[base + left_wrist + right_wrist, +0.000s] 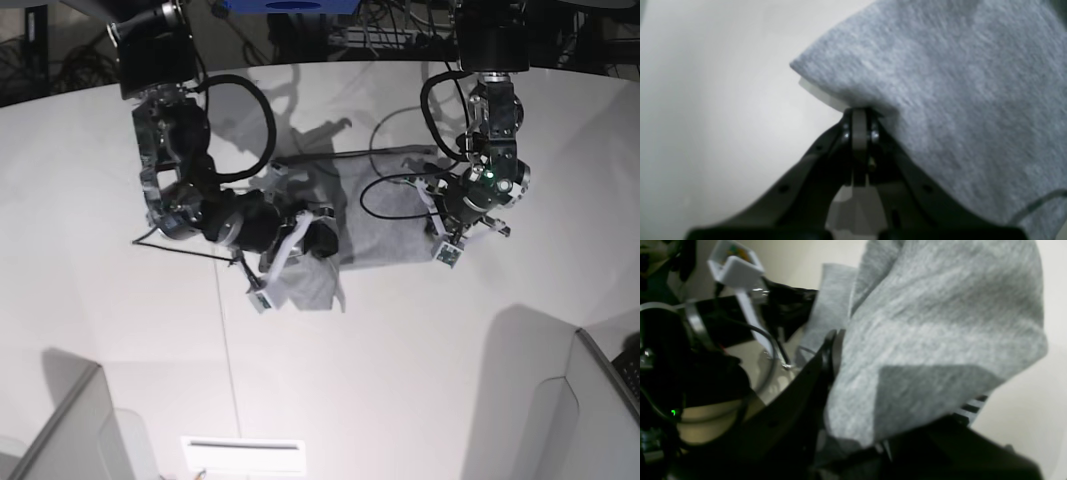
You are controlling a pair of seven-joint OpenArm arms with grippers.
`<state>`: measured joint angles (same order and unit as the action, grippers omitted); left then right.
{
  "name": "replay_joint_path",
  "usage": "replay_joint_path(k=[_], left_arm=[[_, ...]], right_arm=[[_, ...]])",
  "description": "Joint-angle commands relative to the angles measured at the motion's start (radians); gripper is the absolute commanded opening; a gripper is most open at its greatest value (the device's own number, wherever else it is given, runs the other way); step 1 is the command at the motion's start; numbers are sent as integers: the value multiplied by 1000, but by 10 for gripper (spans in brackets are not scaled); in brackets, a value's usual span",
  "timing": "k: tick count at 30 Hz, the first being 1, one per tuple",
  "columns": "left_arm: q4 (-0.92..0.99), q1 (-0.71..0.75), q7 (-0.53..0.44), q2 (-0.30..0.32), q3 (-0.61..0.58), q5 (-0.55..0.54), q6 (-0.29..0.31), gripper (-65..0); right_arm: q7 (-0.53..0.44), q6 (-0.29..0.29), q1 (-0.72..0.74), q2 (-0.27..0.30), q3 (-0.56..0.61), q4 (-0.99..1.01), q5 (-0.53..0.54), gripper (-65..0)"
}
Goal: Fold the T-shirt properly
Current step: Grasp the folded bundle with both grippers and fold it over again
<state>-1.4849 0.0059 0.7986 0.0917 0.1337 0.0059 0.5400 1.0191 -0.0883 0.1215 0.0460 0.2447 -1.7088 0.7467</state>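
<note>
The heather-grey T-shirt (pixel 385 215) lies bunched on the white table (pixel 400 350) between my two arms, with one flap (pixel 310 285) hanging toward the front. In the left wrist view my left gripper (pixel 859 111) is shut on an edge of the T-shirt (pixel 940 83), which is lifted off the table. My right gripper (pixel 840 340) is shut on the T-shirt (pixel 923 323); the cloth drapes over it and hides one finger. Black lettering stripes (pixel 970 406) peek out under the fold. In the base view the right gripper (pixel 318 232) is at the shirt's left edge and the left gripper (pixel 437 222) at its right edge.
Black cables (pixel 385 185) loop over the shirt's far part beside the left arm. A thin dark line (pixel 180 245) crosses the table at left. Grey partitions stand at the front left (pixel 80 420) and front right (pixel 590 400), and a white panel (pixel 245 455) lies at the front edge.
</note>
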Motion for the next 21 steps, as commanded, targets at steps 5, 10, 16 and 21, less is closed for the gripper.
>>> replay_joint_path(k=[5, 10, 16, 21], left_arm=[[8, 18, 72, -2, -9, 13, 24, -650], [8, 16, 72, 19, -6, 12, 24, -650], [8, 18, 72, 27, -1, 10, 24, -650], [8, 22, 72, 27, -1, 4, 24, -650]], right_arm=[[-118, -5, 23, -24, 103, -15, -71, -650], [-145, -5, 22, -24, 144, 31, -77, -650], [-233, -5, 22, -18, 147, 122, -79, -650], [-236, -5, 23, -19, 184, 137, -79, -650]])
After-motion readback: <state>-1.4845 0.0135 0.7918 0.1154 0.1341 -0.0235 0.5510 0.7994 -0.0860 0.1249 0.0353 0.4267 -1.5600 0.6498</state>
